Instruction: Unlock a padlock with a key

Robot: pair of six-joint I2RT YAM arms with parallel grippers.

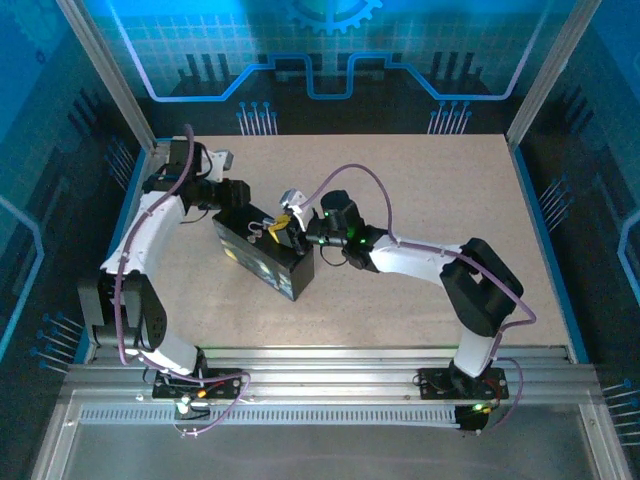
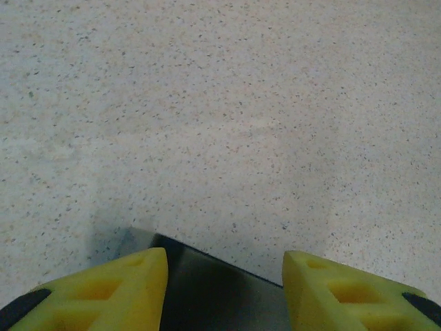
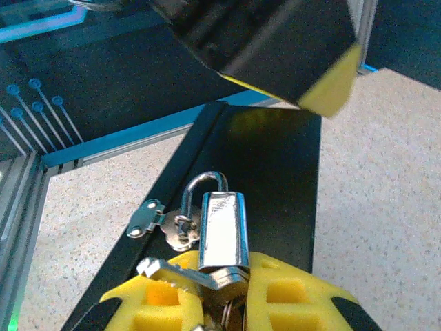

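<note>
Jaws pinched on the key (image 3: 172, 271) under the padlock (image 3: 222, 231) for the right gripper (image 3: 231, 289), parted over the box (image 2: 213, 296) for the left gripper (image 2: 224, 258); already unlocked, shackle (image 3: 203, 181) open through the hasp (image 3: 145, 219).

The padlock (image 3: 222, 231) stands upright against the black box (image 3: 275, 179), its metal body mirror-bright and its thin silver shackle looped through the hasp (image 3: 148, 219). The key (image 3: 172, 271), small, flat and jagged-edged, lies crosswise at the padlock's base with its toothed tip pointing left. Its other end is tucked under the padlock between the yellow fingers of the right gripper (image 3: 224, 289); whether it sits in the keyhole is unclear
</note>
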